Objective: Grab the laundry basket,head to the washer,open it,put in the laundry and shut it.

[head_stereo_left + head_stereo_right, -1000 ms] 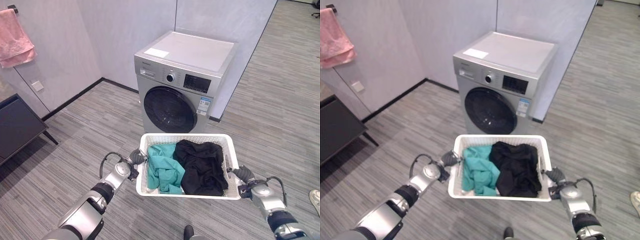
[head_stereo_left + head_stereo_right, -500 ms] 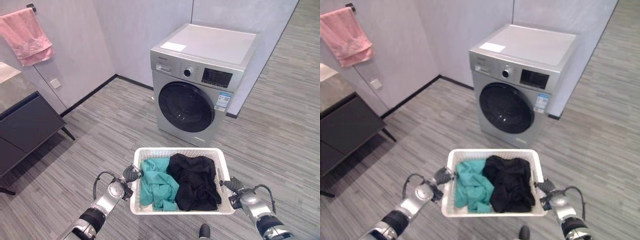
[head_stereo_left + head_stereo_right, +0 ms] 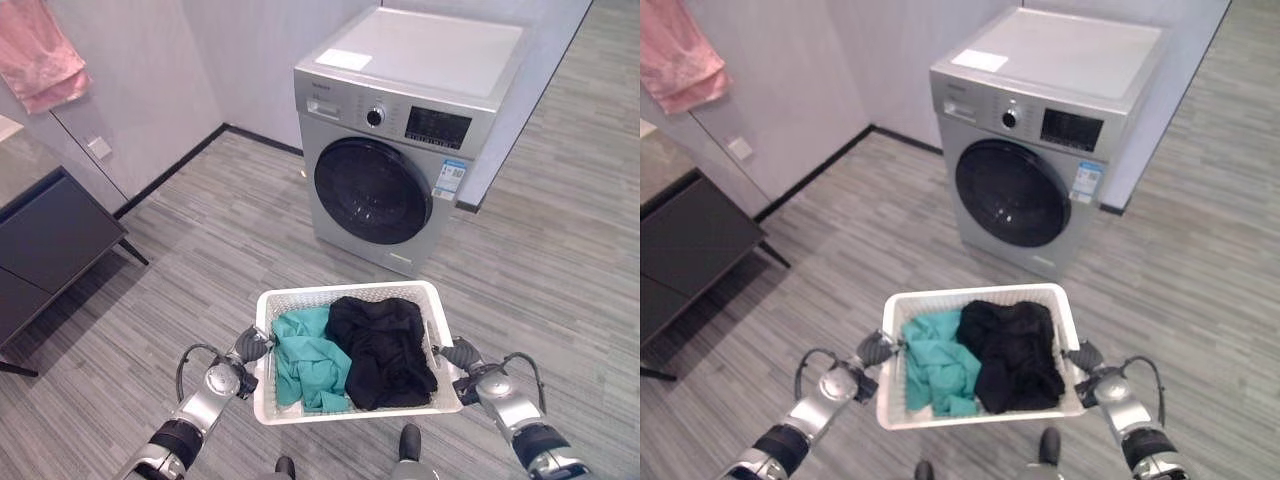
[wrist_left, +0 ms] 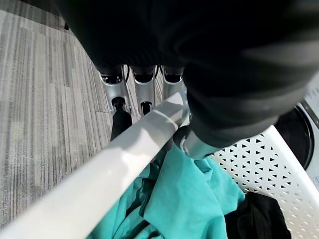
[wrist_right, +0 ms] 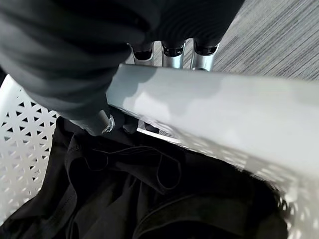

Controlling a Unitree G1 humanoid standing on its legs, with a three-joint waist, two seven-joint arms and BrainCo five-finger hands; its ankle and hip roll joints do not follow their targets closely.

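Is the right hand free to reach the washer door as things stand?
Probably not. The right hand is curled round the rim of the laundry basket, as is the left hand on the other side, and the closed washer door stands apart, beyond the basket. The basket would likely have to go down first.

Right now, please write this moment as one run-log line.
phase: carrying | left hand: shut on basket rim | right hand: shut on basket rim | washer: ahead, door closed

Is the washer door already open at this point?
No, the washing machine shows its round dark door flush against the front panel, shut.
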